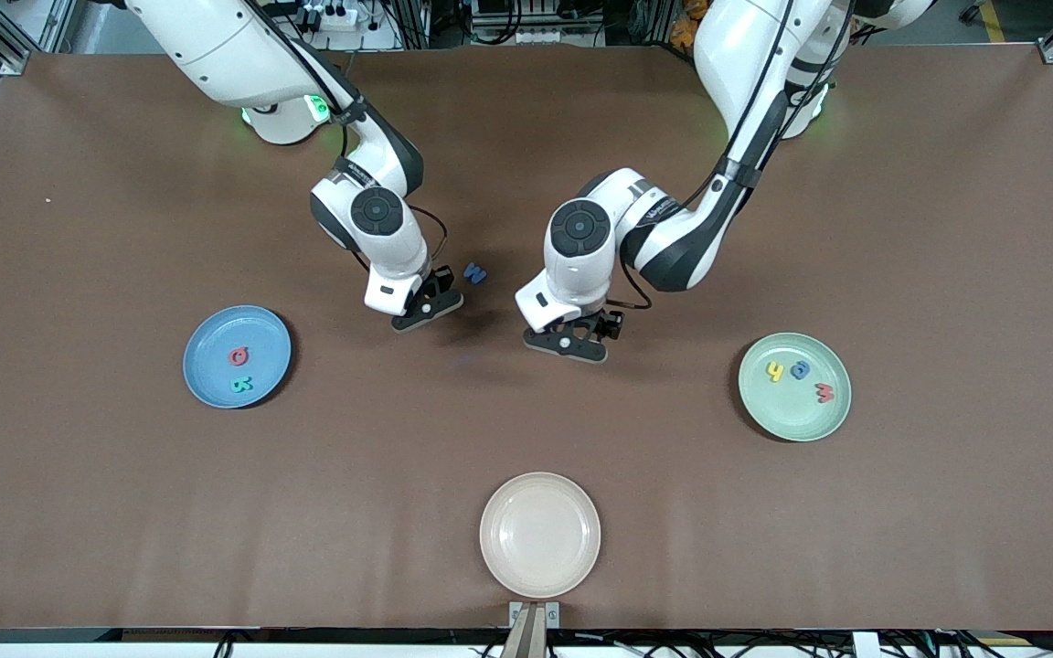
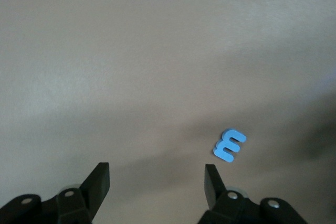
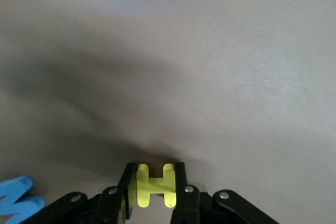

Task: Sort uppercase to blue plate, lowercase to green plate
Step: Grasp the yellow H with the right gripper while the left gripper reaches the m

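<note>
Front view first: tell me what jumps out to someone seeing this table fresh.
Two white arms meet over the middle of the brown table. The right hand is shut on a yellow H, with a blue M lying beside it, while the left hand hangs open by the same blue M. A blue plate and a green plate near the table's ends already hold letters; a cream plate sits nearest the camera.

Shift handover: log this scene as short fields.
right gripper: shut on yellow H, low over mid-table
left gripper: open, empty, near blue M
blue M: on table beside right gripper
blue plate: red Q, green R
green plate: yellow h, blue a, red w
cream plate: empty
</note>
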